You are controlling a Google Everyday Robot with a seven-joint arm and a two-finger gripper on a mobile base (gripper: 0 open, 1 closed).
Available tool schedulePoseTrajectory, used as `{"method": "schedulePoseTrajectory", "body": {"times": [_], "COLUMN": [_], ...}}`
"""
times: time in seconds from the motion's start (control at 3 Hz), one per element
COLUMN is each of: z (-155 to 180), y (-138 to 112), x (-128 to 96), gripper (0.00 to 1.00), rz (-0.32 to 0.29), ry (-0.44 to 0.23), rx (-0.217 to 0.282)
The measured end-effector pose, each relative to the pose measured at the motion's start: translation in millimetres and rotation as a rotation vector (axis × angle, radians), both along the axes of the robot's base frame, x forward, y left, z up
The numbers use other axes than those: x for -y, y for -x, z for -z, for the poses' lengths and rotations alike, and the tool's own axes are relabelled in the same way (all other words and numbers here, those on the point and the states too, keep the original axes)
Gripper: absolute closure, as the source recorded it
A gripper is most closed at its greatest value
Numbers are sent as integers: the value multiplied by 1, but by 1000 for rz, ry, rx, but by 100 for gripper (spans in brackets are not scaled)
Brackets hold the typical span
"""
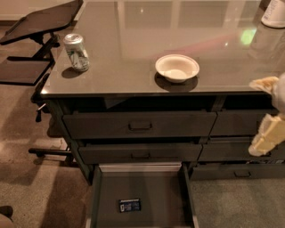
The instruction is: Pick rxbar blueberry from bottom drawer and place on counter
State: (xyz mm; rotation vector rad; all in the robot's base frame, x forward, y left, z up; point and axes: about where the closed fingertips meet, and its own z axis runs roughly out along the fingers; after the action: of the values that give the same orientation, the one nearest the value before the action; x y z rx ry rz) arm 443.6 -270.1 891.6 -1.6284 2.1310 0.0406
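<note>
The rxbar blueberry (129, 205), a small dark blue bar with white print, lies flat on the floor of the open bottom drawer (99, 196), near its middle. The counter (178, 31) is the glossy grey-brown top above the drawers. My gripper (266, 111) is at the right edge of the view, in front of the right-hand drawers and a little above counter height. It is open and empty, with one pale finger (264, 83) above the other. It is far to the right of the bar and above it.
A silver-green soda can (76, 52) stands at the counter's left front. A white bowl (177, 67) sits near the middle front. A white container (275, 13) is at the far right back. A black angled stand (42, 20) is to the left. Two handled drawers (140, 125) are shut above the open one.
</note>
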Motion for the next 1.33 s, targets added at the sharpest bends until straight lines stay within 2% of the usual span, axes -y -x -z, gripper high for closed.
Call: {"method": "schedulePoseTrajectory", "body": {"times": [0.33, 0.67, 1.0, 1.33], "z": [54, 110, 144, 144], "y": [-6, -15, -14, -14], "x": [34, 58, 62, 62], "gripper": [0, 0, 0, 0], "rz": [11, 13, -32, -32], "ry": [-131, -297, -322, -322], "rx": [68, 137, 131, 131]}}
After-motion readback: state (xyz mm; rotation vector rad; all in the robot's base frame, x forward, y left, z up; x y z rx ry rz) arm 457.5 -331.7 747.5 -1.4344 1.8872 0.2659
